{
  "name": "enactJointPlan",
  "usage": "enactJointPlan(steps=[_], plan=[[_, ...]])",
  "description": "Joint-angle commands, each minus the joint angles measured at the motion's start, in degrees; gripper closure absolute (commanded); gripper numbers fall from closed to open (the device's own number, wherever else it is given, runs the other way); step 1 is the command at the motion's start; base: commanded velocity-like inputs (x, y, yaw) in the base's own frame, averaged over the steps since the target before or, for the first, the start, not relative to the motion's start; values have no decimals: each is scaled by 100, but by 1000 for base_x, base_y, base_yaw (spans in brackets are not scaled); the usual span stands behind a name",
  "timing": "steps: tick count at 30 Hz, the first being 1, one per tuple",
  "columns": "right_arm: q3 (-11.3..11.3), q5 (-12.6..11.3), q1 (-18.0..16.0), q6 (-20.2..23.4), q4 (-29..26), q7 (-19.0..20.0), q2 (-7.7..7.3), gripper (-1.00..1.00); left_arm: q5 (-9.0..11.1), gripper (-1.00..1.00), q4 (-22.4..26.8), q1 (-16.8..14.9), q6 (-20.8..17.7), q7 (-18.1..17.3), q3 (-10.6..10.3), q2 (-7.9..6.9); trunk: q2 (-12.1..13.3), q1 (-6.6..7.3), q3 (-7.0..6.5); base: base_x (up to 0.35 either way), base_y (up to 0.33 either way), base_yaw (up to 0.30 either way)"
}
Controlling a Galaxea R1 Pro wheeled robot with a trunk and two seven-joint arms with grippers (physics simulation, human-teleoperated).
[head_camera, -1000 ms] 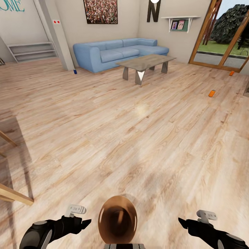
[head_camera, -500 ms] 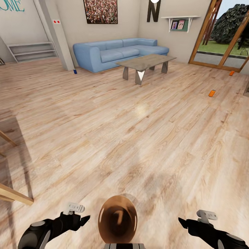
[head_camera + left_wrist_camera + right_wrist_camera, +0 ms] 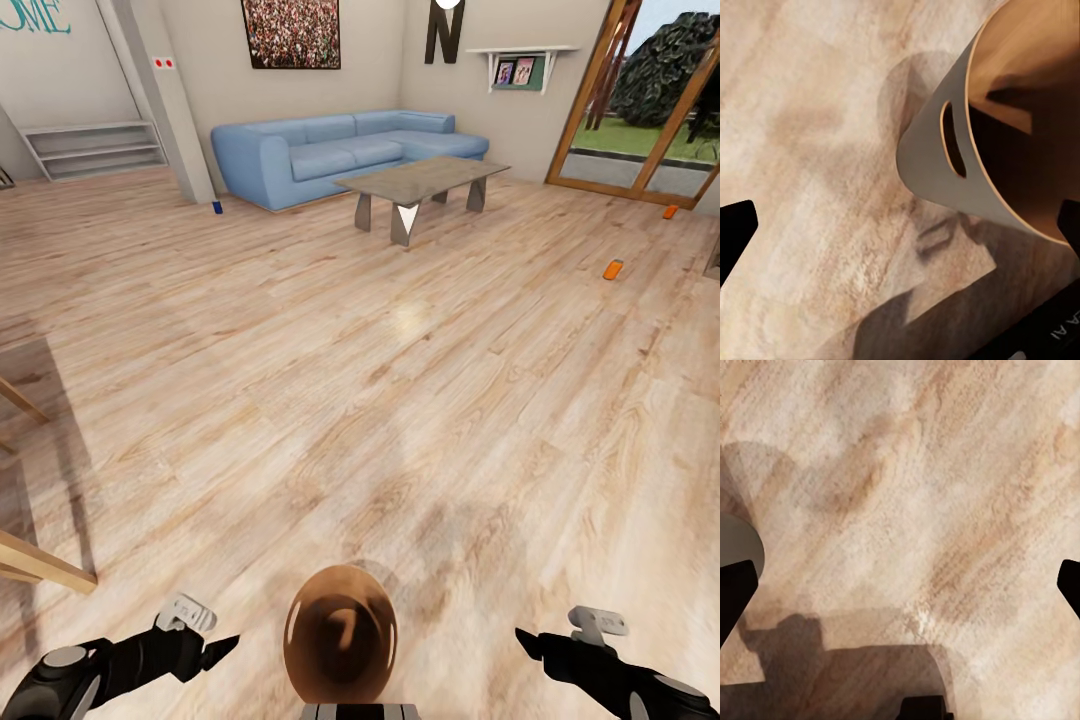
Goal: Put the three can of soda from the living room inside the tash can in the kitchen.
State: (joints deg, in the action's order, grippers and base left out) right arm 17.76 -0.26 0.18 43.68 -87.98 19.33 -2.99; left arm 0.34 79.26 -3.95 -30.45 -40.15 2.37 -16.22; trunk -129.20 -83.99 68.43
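Observation:
The trash can [image 3: 300, 600], grey outside and brown inside, stands on the floor just in front of me, between my two arms. Its slotted grey wall [image 3: 926, 161] is close in the left wrist view. My left gripper [image 3: 222, 647] hangs open a little to its left, holding nothing. My right gripper [image 3: 528, 640] is open to its right, over bare floor. Far off, a blue can of soda [image 3: 216, 207] stands by the pillar near the sofa. Two orange cans lie on the floor at the right, one [image 3: 612, 269] nearer, one [image 3: 669, 211] by the glass door.
A blue sofa [image 3: 340, 150] and a low coffee table [image 3: 420, 180] stand at the back. A grey pillar [image 3: 165, 100] rises left of the sofa. Wood-framed glass doors [image 3: 640, 110] are at the right. Wooden furniture legs [image 3: 40, 565] jut in at the near left.
My left arm has drawn back to the left and lower, away from the trash can, with its gripper turned. The right arm, the cans and the trash can stay put.

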Motion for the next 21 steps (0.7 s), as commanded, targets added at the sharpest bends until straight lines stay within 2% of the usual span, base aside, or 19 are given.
enactJointPlan(steps=[1,5,7,10,17,21], plan=[[0,0,0,0,0,0,0,-100,0,-100,-12,0,18,-11,0,-5,0,0,0,0,0,0],[4,-1,0,-2,0,0,0,-100,2,-100,-30,0,11,-25,87,-19,0,0,0,0,0,0],[1,4,2,-5,0,0,0,-100,11,-100,-32,0,-4,-32,305,-21,0,0,0,0,0,0],[0,1,2,-8,0,0,0,-100,20,-100,-33,0,-17,-48,418,-22,0,0,0,0,0,0],[87,32,88,7,-132,52,12,-100,27,-100,-94,-8,-39,-41,431,-57,0,0,0,0,0,0],[101,32,87,9,-124,128,78,-100,3,-100,-224,-7,19,-30,436,-50,0,0,0,0,0,0]])
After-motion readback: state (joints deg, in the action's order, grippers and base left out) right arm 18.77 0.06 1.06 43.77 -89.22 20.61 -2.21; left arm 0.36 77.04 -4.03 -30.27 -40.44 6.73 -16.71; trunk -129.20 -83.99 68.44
